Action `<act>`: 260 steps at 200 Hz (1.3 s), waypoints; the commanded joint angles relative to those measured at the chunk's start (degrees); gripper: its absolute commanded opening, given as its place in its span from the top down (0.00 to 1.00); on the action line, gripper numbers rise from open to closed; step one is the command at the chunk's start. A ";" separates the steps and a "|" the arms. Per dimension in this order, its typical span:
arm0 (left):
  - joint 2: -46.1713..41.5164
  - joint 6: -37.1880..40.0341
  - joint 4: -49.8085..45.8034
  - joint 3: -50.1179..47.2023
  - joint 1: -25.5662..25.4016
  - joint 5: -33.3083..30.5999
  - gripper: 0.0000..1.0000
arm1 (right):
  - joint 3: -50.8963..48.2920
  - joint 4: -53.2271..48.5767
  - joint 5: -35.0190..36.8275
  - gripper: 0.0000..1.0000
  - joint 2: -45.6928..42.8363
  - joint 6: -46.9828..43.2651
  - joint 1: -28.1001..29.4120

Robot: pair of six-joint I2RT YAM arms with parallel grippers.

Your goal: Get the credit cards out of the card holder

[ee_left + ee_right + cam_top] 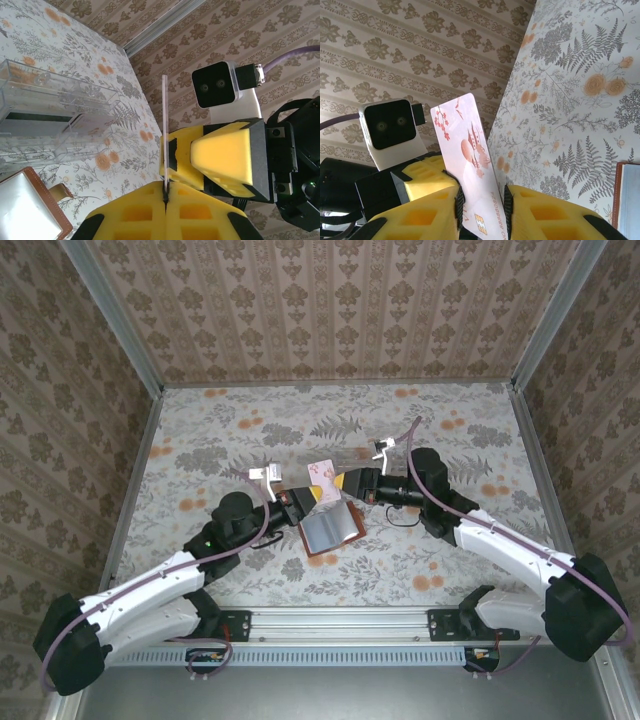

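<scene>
A pale pink credit card (325,474) with red blossom art and a chip is held up between both grippers above the table. My left gripper (312,496) is shut on one end of it; in the left wrist view the card (164,130) shows edge-on, rising out of the closed jaws (165,192). My right gripper (481,200) has its jaws a narrow gap apart, and the card (470,160) slants across that gap, brushing both pads. The brown card holder (330,530) lies open on the table just below them, grey-blue inside (629,200).
A clear plastic tray (50,107) stands on the floral tablecloth beyond the card holder (27,210). Patterned walls with metal rails (130,350) enclose the table on three sides. Both arms crowd the centre; the left and right thirds hold nothing but the rest of the arms.
</scene>
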 commanded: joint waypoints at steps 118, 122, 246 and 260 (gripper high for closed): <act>0.20 -2.75 4.84 -0.13 0.38 2.44 0.97 | 0.05 8.52 -3.78 0.85 1.80 2.49 0.38; 0.21 -2.71 4.89 -0.13 0.45 2.43 0.97 | 0.01 8.54 -3.75 0.87 1.76 2.49 0.31; -16.68 3.71 -19.82 0.39 5.76 -1.18 0.00 | 10.57 -32.88 7.37 1.00 -2.66 -25.22 -2.26; -18.54 4.48 -22.54 0.39 6.61 -1.02 0.00 | 13.37 -39.12 11.28 1.00 -1.66 -31.67 -2.17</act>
